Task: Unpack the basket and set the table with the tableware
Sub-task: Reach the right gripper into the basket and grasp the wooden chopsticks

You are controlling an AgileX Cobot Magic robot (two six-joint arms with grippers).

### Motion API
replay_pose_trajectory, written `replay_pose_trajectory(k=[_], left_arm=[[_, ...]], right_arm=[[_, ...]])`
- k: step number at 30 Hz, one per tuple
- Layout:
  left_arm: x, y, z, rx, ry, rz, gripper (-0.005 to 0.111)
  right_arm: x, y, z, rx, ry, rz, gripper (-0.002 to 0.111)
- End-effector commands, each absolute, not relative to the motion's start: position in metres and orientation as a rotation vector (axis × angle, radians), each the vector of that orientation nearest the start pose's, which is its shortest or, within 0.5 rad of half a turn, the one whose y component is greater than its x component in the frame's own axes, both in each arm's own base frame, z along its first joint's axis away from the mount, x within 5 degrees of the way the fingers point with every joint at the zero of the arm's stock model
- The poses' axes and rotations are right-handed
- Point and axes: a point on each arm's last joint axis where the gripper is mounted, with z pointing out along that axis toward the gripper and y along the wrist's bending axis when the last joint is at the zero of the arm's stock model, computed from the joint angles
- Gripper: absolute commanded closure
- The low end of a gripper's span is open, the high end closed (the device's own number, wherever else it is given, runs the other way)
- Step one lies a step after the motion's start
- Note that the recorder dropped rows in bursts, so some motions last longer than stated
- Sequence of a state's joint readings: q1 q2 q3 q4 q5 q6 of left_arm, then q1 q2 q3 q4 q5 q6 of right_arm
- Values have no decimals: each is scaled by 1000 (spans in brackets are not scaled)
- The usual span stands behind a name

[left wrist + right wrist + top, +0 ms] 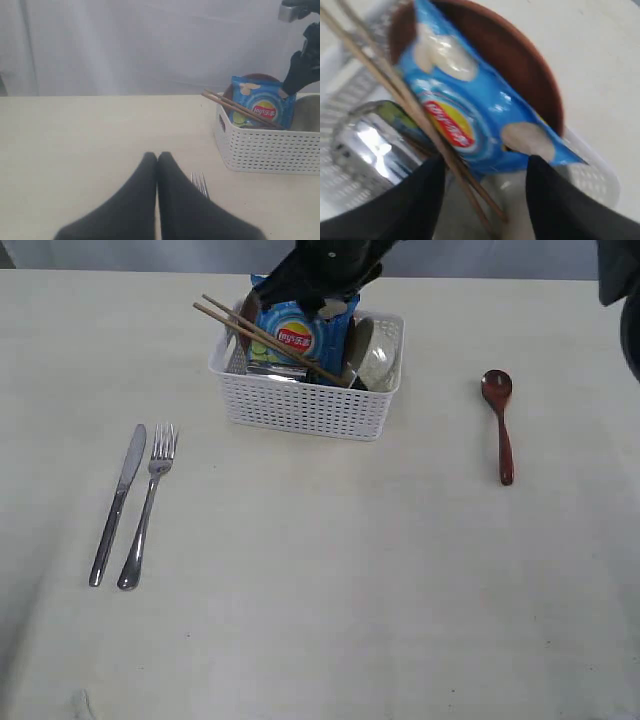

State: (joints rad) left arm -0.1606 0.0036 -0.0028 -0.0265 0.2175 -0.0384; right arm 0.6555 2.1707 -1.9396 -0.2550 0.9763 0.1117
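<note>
Right jaws spread wide over the basket (305,405); left jaws pressed shut, empty.
The basket stands on the tabletop (320,590), holding a chip bag (296,335), 2 chopsticks (262,338), brown plate (520,65), steel cup (365,145) and bowl (382,358). Knife (118,502) and fork (148,505) lie side by side to its left, the spoon (501,430) well to its right.

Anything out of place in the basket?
A blue chip bag stands in the basket, and it is not tableware. The chopsticks lie slanted across it, tips sticking out past the rim.
</note>
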Motion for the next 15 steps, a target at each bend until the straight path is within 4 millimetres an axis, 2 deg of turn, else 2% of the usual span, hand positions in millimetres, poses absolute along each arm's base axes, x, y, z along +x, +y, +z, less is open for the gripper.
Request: replay_pose_trajectory(k=[1,4,8,12,15], left_arm=[[55,-10,194,83,1696,-178,107],[55,-10,194,83,1696,-178,107],[55,-10,194,83,1696,-178,107],[55,-10,194,83,1696,-178,107],[55,-10,194,83,1696,-178,107]], right_arm=[[385,299,246,-904,2403,-56,60],[388,292,247,-769,2441,-132,60],[391,282,248,-761,2424,-282,60],[390,284,247,-754,2437,-244,60],[391,292,248,-787,2401,-138,60]])
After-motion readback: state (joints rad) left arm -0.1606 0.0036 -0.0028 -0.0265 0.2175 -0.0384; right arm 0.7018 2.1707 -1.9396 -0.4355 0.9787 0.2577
